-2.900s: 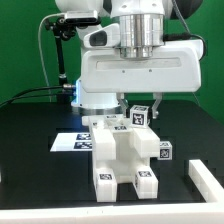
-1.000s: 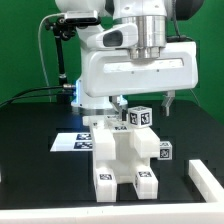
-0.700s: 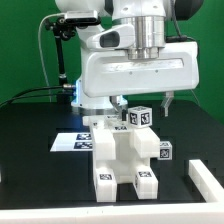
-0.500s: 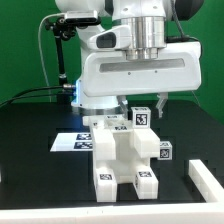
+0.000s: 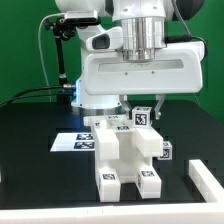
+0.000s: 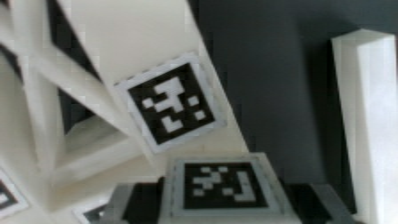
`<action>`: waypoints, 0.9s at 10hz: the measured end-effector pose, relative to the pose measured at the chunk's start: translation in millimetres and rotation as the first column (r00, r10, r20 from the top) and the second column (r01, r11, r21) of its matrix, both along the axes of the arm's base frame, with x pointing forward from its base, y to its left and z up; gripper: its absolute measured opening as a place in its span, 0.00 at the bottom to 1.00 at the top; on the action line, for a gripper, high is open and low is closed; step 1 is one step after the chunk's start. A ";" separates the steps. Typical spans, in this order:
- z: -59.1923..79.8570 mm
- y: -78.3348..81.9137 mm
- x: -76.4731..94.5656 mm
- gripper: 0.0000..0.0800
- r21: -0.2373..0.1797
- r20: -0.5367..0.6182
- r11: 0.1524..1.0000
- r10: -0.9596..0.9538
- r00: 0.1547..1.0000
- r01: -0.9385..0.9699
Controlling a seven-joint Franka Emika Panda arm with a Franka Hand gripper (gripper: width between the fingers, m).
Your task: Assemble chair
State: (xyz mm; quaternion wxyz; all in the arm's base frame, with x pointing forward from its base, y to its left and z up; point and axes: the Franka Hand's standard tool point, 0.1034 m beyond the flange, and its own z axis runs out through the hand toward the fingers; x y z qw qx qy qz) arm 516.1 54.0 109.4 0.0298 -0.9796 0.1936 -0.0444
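The partly built chair [image 5: 125, 150] of chunky white tagged blocks stands in the middle of the black table. My gripper [image 5: 141, 108] hangs straight above its rear part, shut on a small white tagged block [image 5: 141, 116] that sits on top of the chair's back end. In the wrist view that block [image 6: 217, 185] fills the gap between my dark fingers [image 6: 135, 200], touching both. Beyond it lies a tagged chair panel [image 6: 173, 100]. The big white hand is above the rear of the chair in the exterior view.
The marker board [image 5: 72, 140] lies flat on the table at the exterior view's left of the chair. A white bar [image 5: 205, 177] lies at the exterior view's right near the table edge, also seen as the white bar [image 6: 365, 110] in the wrist view. A green wall stands behind.
My fingers opened and have just shut again on the small tagged block. The arm itself has hardly moved, but the chair has shifted slightly to the exterior view's right.
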 end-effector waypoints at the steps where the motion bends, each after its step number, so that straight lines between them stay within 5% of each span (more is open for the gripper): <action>1: 0.0 0.2 0.0 0.35 0.010 -0.004 0.997 -0.080 0.997 0.080; 4: -0.6 -1.6 4.0 0.35 0.034 -0.017 0.948 -0.316 0.949 0.316; 7: -0.4 1.4 5.5 0.36 0.057 -0.045 0.805 -0.589 0.807 0.591; 9: -0.5 1.6 5.4 0.36 0.060 -0.045 0.812 -0.579 0.814 0.581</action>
